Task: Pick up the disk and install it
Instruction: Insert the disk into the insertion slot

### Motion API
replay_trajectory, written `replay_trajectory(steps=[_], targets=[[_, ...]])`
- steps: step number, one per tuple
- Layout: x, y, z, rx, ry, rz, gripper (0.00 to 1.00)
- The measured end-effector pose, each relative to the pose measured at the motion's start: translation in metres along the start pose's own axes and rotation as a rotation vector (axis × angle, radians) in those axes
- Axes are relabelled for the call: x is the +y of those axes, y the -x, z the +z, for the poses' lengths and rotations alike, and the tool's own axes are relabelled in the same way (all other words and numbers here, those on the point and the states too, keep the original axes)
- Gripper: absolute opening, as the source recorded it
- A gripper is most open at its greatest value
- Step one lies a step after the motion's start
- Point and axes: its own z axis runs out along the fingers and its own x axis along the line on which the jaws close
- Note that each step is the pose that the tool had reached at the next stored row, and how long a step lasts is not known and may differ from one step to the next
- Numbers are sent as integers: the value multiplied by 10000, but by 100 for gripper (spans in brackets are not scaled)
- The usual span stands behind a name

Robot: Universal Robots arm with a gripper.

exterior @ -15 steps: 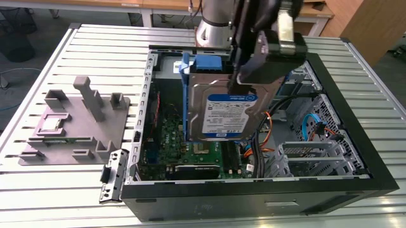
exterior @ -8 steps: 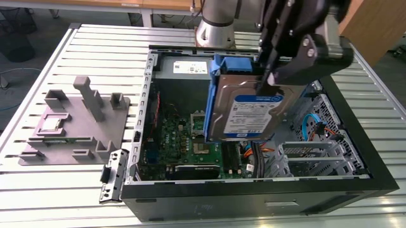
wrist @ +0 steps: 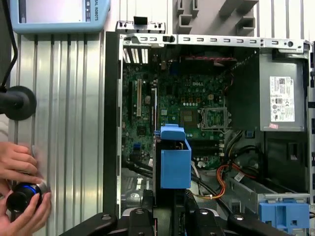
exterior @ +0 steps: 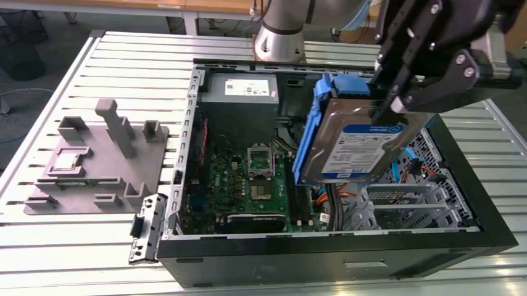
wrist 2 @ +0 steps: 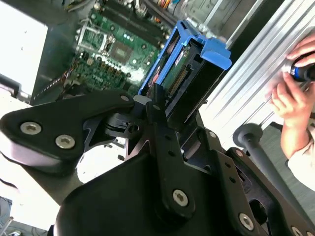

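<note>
On the exterior view's left, a grey fixture block (exterior: pixel 95 163) sits on the slatted table (exterior: pixel 49 259), well apart from the work. The open computer case (exterior: pixel 329 262) lies at centre, with the motherboard (exterior: pixel 239 179) on its floor and the power supply (exterior: pixel 240 88) at the far end.

Right of these, the disk (exterior: pixel 362 145) hangs in the air above the case interior. It stands on edge and is tilted, with its label facing the camera and a blue rail along its edge. The gripper (exterior: pixel 394 108) is clamped on its upper edge.

The step in hand appears to be carrying the disk over the drive cage (exterior: pixel 411 206) below it. To do this well:
- Square the rails to the cage walls.
- Level out the tilt.
- Move slowly.

Obstructions: orange cables (exterior: pixel 339 192) lie just beside the cage, under the disk's lower edge, and may snag. In the first wrist view, a person's hands (wrist: pixel 19 182) rest on the table outside the case wall.
</note>
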Motion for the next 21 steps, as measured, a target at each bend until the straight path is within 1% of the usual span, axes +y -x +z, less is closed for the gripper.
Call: replay_trajectory(steps=[18,19,21], targets=[[-814,9,-20,-1,11,3,35],[-847,10,-22,0,11,1,35],[-869,10,-23,0,11,1,35]])
